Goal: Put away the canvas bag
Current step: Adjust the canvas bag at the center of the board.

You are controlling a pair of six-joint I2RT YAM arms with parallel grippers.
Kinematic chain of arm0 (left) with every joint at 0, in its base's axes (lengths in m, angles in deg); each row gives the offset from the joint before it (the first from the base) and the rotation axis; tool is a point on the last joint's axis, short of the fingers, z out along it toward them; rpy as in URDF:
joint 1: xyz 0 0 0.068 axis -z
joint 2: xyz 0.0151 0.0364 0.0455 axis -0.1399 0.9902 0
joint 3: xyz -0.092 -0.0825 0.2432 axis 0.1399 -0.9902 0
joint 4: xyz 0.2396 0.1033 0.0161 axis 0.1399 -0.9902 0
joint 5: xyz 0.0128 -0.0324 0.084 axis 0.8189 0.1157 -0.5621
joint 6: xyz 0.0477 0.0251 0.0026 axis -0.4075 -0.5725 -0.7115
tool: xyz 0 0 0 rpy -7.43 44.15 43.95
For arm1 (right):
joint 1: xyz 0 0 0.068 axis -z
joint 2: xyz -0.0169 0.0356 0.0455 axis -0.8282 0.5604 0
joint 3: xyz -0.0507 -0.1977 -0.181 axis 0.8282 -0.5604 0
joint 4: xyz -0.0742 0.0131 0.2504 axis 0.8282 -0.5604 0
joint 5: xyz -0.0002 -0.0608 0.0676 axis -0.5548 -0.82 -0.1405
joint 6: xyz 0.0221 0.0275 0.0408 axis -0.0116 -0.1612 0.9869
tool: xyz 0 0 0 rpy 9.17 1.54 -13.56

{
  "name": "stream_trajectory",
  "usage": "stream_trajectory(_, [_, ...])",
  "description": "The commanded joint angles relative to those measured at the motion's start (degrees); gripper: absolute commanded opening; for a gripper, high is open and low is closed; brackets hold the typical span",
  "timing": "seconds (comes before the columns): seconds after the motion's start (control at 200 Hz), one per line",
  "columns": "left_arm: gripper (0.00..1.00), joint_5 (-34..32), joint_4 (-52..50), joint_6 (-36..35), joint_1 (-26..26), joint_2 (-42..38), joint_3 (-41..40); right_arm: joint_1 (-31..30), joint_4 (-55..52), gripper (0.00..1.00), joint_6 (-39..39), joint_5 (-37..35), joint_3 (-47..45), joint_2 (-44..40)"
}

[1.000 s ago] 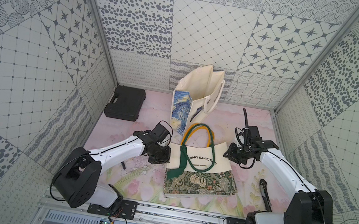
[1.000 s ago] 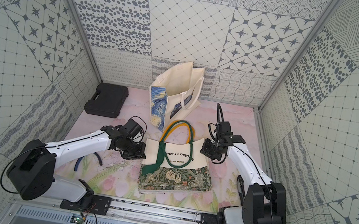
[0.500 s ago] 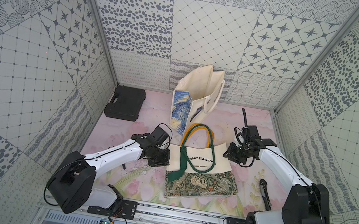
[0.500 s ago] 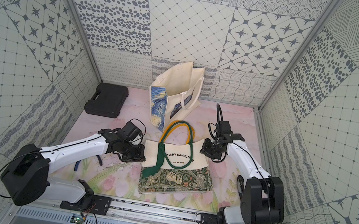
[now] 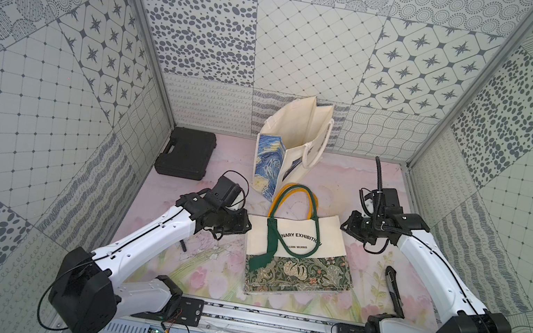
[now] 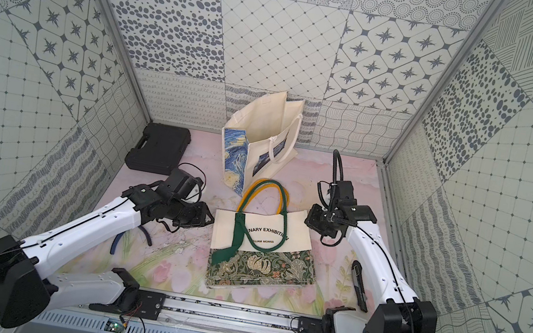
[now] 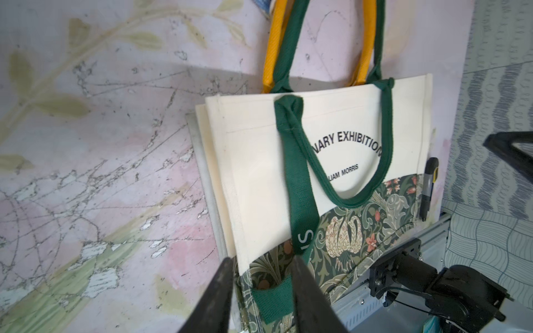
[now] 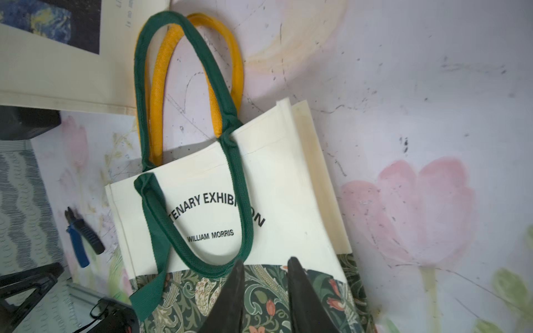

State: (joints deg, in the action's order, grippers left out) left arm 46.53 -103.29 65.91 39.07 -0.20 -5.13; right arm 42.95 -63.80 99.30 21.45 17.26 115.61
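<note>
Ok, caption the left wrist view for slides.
Open left gripper poised at the flat canvas bag on a floral table.

Black capitals arc across the cream panel of the canvas bag (image 8: 277,201) lying flat. In the right wrist view they read "TENARY EXHIBI", then the green loop handle (image 8: 239,184) crosses the word and only "ON" comes out the other side. Under the arc, smaller and in a straight line: "WILLIAM MORRIS", perfectly clear. In the left wrist view the flat green strap (image 7: 300,187) covers the start of both lines, leaving "NARY EXHIBITION" and "LIAM MORRIS". That strap carries white letters of its own, what looks like "IS" near its lower end. Both top views show the same cut-off lines. The standing tote (image 8: 57,72) has tiny print beside its painted panel, too small to read.
</note>
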Motion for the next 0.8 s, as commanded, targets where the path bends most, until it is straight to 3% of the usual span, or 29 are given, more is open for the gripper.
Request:
stream_trajectory(0.0, [0.13, 3.09, 5.28, -2.26, -0.35, -1.47, -0.02, -1.81, 5.16, 0.25, 5.15, 7.45, -4.37, -0.43])
stream_trajectory(0.06, [0.00, 3.59, 5.05, -2.36, -0.36, -0.38, 0.09, -2.79, 7.88, 0.20, 7.39, 9.58, -6.57, -0.43])
stream_trajectory(0.175, [0.00, 5.02, 5.42, -1.78, -0.26, 1.18, -0.08, -3.91, 13.67, 0.00, 12.24, 13.04, -10.82, 0.27])
stream_trajectory(0.54, [0.00, 6.46, 7.94, -0.79, -0.30, 1.99, -1.93, -5.40, 20.03, 0.00, 15.64, 12.12, -14.62, 7.42])
stream_trajectory(0.79, [0.00, 6.61, 8.20, -1.16, -0.26, 2.72, -2.13, -5.39, 19.88, 0.00, 15.24, 9.68, -16.43, 7.01])
